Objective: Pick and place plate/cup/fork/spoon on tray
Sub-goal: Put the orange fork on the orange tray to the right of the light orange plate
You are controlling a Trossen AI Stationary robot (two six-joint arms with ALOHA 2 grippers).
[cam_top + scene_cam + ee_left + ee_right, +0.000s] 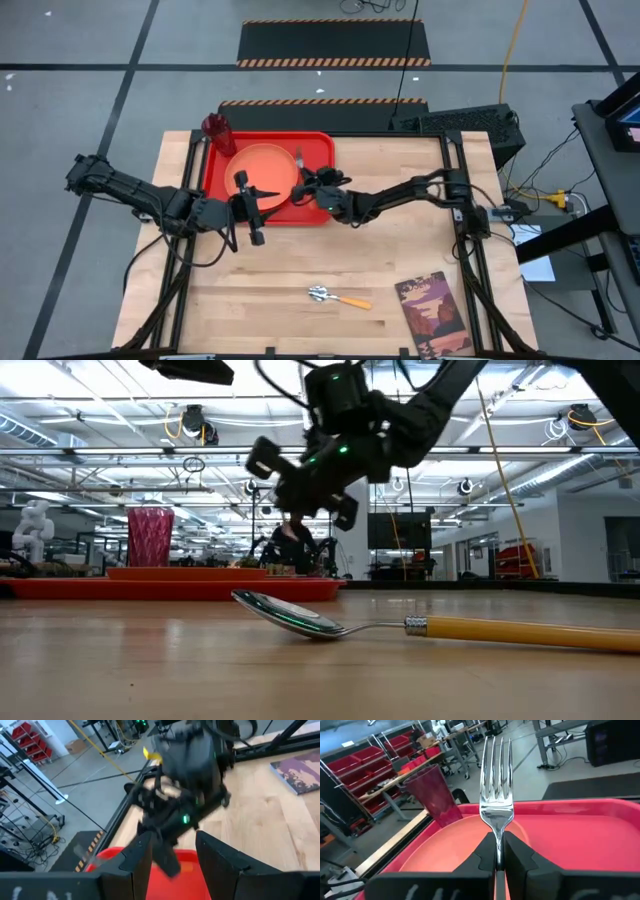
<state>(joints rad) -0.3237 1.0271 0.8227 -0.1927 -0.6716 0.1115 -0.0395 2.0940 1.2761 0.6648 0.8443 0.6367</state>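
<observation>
I took the tray [312,206] as my landmark; it lay on the bench [400,260] at its far edge, toward the left side. The plate [262,170] sat inside the tray, filling its middle; the cup [217,131] stood upright in the tray's far left corner, just beside the plate. My right claw [308,181] hung over the tray's right half, at the plate's rim; its fingers were pressed together on the fork [496,795], pinching it at the neck; the tines pointed away from the wrist toward the tray's far rim, and the fork was held clear of the tray floor. My left claw [248,207] hovered over the tray's near edge, just beside the plate's near rim; its fingers [220,862] stood spread with nothing between them; in the left wrist view the right claw showed just ahead of them. The spoon [336,297] lay flat on the bench well apart from the tray, toward the near edge, bowl to the left and orange handle to the right. A printed book [432,316] lay near the bench's near right corner, beyond the spoon from the tray.
</observation>
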